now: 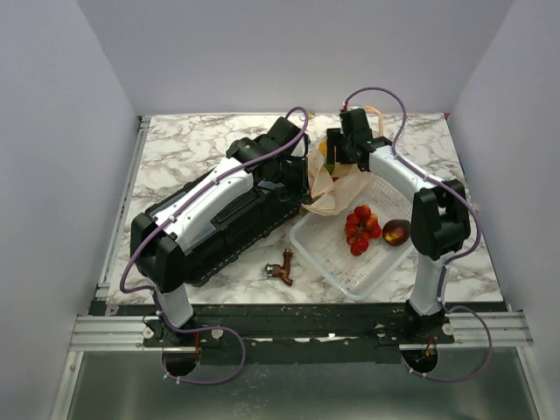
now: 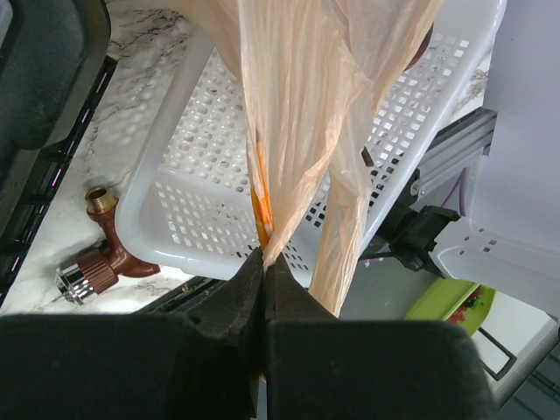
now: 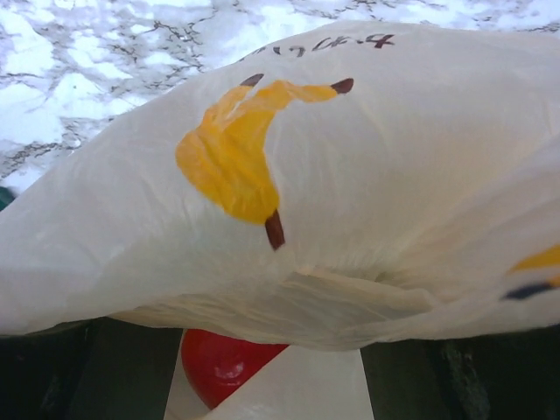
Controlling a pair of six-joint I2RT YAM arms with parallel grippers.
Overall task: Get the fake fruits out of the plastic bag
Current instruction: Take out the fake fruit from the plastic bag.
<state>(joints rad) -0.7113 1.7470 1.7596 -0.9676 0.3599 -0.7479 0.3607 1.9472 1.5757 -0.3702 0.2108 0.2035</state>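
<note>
Left claw (image 2: 264, 262) tight on plastic bag (image 2: 297, 105)

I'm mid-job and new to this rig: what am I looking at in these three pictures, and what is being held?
These are two robot arms bolted at the table's near edge. The overhead picture looks down from behind them; the other two come from a camera on each wrist. On the marble table lie a white mesh basket and a brown tap fitting. The basket holds a red berry cluster and a dark red fruit. The left arm's fingers are shut on a fold of the banana-printed bag. The right arm's fingers sit under the bag, with a red fruit between them; they are open and not gripping anything yet.
</note>
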